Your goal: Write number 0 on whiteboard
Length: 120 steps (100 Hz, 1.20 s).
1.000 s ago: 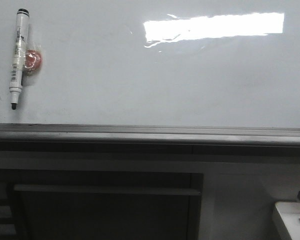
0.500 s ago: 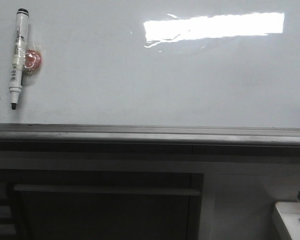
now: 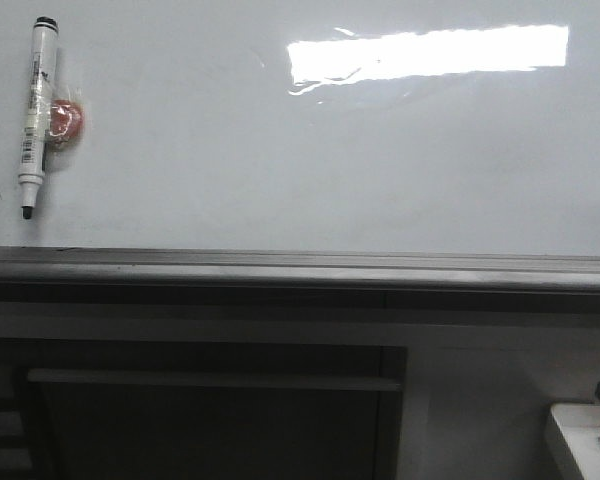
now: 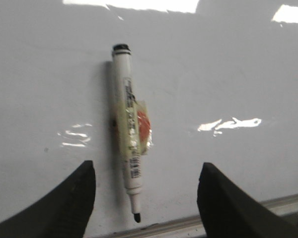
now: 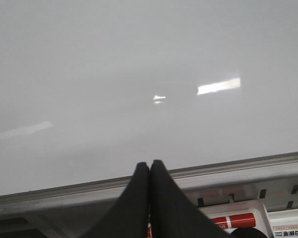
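- Right gripper (image 5: 149,166): fingers pressed together, grasping nothing, in front of the board's grey tray edge (image 5: 139,181).
- Left gripper (image 4: 145,171): fingers spread wide, nothing between them; the marker (image 4: 129,133) lies beyond the gap.
- Whiteboard (image 3: 310,160): glossy, with a bright reflection (image 3: 427,52); no 0 shows on it.
- The marker sits at the board's left, long axis near upright, black tip (image 3: 26,212) down, with a red blob (image 3: 64,119) taped to its barrel.
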Motion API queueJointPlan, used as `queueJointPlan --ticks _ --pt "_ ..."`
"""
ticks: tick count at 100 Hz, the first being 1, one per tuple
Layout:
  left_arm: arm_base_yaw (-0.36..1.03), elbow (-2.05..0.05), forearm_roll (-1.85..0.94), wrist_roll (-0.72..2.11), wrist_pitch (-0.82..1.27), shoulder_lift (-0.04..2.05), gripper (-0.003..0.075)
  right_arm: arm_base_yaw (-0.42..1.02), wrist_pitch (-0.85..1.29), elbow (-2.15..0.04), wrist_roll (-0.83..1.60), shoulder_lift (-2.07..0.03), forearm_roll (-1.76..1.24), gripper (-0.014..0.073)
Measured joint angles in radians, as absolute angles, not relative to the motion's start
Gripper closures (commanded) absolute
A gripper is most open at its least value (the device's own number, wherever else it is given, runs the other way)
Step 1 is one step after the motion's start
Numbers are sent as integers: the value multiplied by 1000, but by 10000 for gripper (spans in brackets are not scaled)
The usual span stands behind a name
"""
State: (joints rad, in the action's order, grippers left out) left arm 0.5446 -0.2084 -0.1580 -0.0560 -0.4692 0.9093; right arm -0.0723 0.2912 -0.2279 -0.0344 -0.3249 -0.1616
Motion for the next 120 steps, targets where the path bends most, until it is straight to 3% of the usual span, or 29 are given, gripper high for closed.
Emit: queueJointPlan --ticks 28,49,59,71,100,110,120 --pt "588 -229 -234 -56 -722 1202 315 -72 291 -228 -34 -325 -162 660" --pt "588 -288 -243 -56 -775 1338 326 -72 289 -228 -34 -325 -162 660" --pt "590 -301 -241 -56 -801 1369 432 -72 289 -228 -34 -325 -162 660" --pt "592 -305 -241 -56 -792 1381 743 -72 289 -228 -34 -325 -162 660" --pt "592 -305 -101 -56 -753 1377 741 -17 409 -297 -16 -332 -225 652" --pt "592 -305 54 -56 -751 1343 741 64 500 -376 79 -355 -254 568" --pt "592 -305 181 -56 -751 1295 741 167 539 -445 190 -387 -313 396"
